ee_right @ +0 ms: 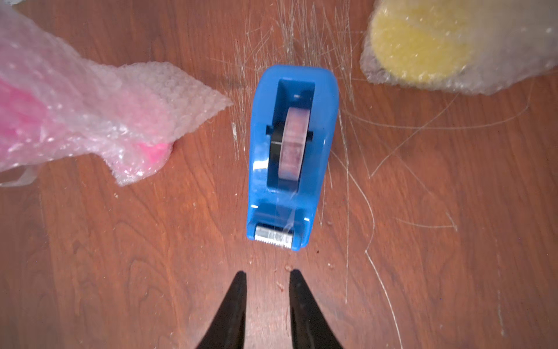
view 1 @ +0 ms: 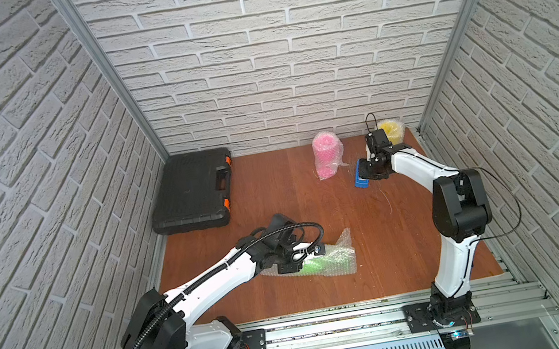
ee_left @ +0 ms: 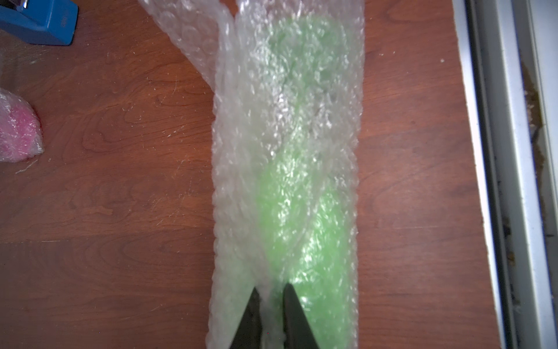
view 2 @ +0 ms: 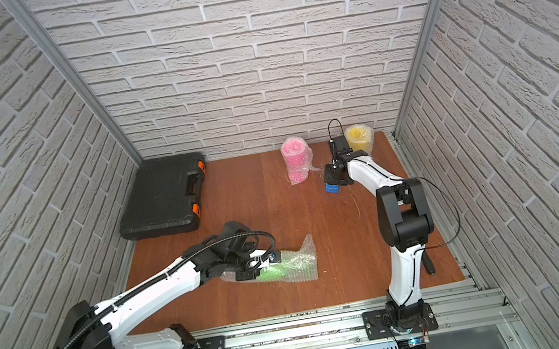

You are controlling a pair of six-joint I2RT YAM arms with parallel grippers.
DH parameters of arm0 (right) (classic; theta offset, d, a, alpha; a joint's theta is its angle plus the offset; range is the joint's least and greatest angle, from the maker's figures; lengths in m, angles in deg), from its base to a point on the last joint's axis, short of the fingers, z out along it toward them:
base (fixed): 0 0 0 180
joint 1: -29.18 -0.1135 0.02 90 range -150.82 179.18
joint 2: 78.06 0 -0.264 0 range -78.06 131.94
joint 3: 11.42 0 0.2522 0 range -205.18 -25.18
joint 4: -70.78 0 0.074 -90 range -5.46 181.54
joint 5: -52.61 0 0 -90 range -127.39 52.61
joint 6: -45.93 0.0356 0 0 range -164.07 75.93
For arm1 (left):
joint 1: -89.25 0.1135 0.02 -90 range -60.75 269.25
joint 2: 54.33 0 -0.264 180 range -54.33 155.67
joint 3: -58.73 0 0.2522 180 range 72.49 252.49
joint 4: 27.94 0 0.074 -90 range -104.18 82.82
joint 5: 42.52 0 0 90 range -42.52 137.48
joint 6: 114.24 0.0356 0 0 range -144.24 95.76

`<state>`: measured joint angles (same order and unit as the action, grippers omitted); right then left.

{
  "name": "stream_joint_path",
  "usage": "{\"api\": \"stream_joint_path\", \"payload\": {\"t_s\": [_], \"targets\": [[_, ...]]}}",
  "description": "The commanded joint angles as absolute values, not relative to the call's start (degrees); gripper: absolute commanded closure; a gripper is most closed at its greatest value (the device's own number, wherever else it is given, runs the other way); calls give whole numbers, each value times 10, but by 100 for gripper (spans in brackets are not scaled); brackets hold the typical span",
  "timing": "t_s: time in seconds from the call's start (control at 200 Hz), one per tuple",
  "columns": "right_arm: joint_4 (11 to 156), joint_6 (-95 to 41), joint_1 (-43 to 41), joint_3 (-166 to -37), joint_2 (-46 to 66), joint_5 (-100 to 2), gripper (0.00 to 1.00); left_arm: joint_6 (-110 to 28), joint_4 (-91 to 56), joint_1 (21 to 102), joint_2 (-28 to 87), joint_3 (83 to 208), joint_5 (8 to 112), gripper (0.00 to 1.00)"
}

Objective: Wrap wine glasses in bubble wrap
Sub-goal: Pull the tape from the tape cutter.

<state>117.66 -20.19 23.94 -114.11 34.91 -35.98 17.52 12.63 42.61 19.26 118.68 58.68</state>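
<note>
- Pink goblet [view 1: 327, 154] and yellow goblet [view 2: 358, 137] each sit inside their own rolled bubble sheet at the back of the table [view 1: 273, 192], near the wall and apart from each other. Both look done, though I cannot tell whether they are taped.
- Green goblet [ee_left: 302, 226] lies on its side near the front edge, inside bubble wrap [ee_left: 235, 181] that is folded over it into a flat tube.
- One flap [ee_left: 187, 30] of that wrap splays off the far end, loose and unsealed, and no tape shows on the roll.
- Left gripper [ee_left: 271, 290] sits at the near end of the roll, its jaws nearly together and pinching a fold of the bubble wrap beside the goblet, so the roll is held in place.
- Right gripper [ee_right: 267, 272] hangs over bare wood just short of the cutter end of the tape dispenser [ee_right: 293, 151]. Its jaws are a little apart with nothing between them.
- The dispenser stands between the pink and yellow bundles, with a strip of tape running to its blade.
- Judgement: two of three goblets are finished, and the third is rolled but not closed.
- Likely left to do: pull tape, seal the green roll, tuck in the flap.
- A black case [view 1: 192, 192] lies shut at the back left, clear of the work.
</note>
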Motion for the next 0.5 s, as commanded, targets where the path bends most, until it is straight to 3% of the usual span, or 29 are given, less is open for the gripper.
{"api": "stream_joint_path", "payload": {"t_s": [0.0, 0.24, 0.495], "targets": [[1195, -187, 237, -1175, 382, -325, 70, 168, 170, 425, 205, 1184, 582, 86], [1204, -189, 237, -1227, 444, -330, 71, 168, 173, 425, 203, 1183, 583, 85], [1211, -188, 234, -1235, 447, -323, 92, 168, 172, 423, 206, 1183, 583, 85]]}}
